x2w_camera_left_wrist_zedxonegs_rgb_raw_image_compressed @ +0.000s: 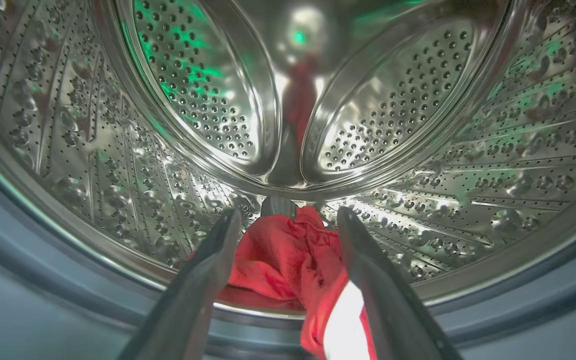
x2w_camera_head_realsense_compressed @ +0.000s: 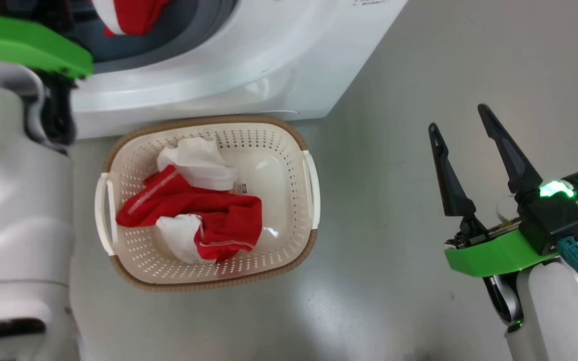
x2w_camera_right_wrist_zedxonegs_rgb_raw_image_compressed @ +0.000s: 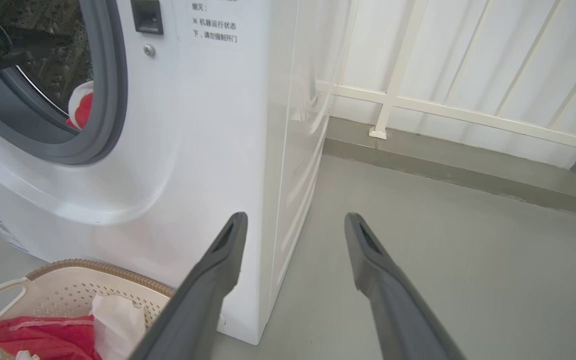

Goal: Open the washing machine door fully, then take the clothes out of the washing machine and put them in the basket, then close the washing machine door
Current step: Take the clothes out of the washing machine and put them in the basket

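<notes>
The white washing machine (x2w_camera_head_realsense_compressed: 249, 65) stands open at the top of the head view; the washing machine door is out of view. In the left wrist view my left gripper (x2w_camera_left_wrist_zedxonegs_rgb_raw_image_compressed: 289, 212) is inside the steel drum (x2w_camera_left_wrist_zedxonegs_rgb_raw_image_compressed: 118, 150), open, its fingers on either side of a red and white garment (x2w_camera_left_wrist_zedxonegs_rgb_raw_image_compressed: 283, 260) lying on the drum's front lip. The same garment (x2w_camera_head_realsense_compressed: 136, 17) hangs at the opening. The basket (x2w_camera_head_realsense_compressed: 203, 120) sits on the floor in front of the machine and holds red and white clothes (x2w_camera_head_realsense_compressed: 193, 205). My right gripper (x2w_camera_head_realsense_compressed: 458, 118) hovers open and empty right of the basket.
My pale left forearm (x2w_camera_head_realsense_compressed: 13, 200) fills the left edge beside the basket. Grey floor (x2w_camera_head_realsense_compressed: 394, 276) lies free between the basket and my right arm. A white railing (x2w_camera_right_wrist_zedxonegs_rgb_raw_image_compressed: 443, 110) and wall stand behind the machine's right side (x2w_camera_right_wrist_zedxonegs_rgb_raw_image_compressed: 293, 150).
</notes>
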Available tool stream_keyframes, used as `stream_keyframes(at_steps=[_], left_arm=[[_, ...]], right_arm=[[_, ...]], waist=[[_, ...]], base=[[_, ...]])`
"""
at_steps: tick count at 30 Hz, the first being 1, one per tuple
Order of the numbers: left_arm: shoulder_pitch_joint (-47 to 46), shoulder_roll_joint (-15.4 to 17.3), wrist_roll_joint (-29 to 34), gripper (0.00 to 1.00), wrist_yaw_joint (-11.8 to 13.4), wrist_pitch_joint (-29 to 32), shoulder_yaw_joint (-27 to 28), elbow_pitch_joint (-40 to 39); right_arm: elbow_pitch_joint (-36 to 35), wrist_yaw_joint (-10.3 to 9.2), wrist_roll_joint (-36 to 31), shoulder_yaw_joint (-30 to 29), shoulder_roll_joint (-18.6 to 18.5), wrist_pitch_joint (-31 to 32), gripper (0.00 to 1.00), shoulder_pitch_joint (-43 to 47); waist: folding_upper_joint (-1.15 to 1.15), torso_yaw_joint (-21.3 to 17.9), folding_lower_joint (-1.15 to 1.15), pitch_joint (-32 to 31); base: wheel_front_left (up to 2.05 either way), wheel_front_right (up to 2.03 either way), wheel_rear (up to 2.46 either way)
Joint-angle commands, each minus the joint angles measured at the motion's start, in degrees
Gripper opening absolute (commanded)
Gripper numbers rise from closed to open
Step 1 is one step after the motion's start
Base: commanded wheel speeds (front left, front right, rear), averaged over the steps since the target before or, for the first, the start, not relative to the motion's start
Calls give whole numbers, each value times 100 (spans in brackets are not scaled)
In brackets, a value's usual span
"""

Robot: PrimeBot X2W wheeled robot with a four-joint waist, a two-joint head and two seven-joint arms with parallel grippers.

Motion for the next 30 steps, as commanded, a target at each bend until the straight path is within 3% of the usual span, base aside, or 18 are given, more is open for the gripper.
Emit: stream_keyframes(at_steps=[1,14,23,30], left_arm=[[-194,338,-82,100,-32,62,22,62],[-806,652,-960,100,-39,1348,-960,615],[-817,749,-1759,100,-39,2422,-1389,531],[-737,897,-1962,100,-39,2979,-1783,521]], right_arm=[[-143,26,-52,106,-1,-35,100,-17],[-284,26,177,39,-1,-35,100,-125],[-428,26,314,-55,-1,-35,100,-148],[-487,26,402,-33,-1,-35,100,-156]], waist=[[0,-55,0,69],[0,-172,0,244],[0,-249,0,300],[0,-282,0,307]], base=[[0,0,0],[0,0,0],[0,0,0],[0,0,0]])
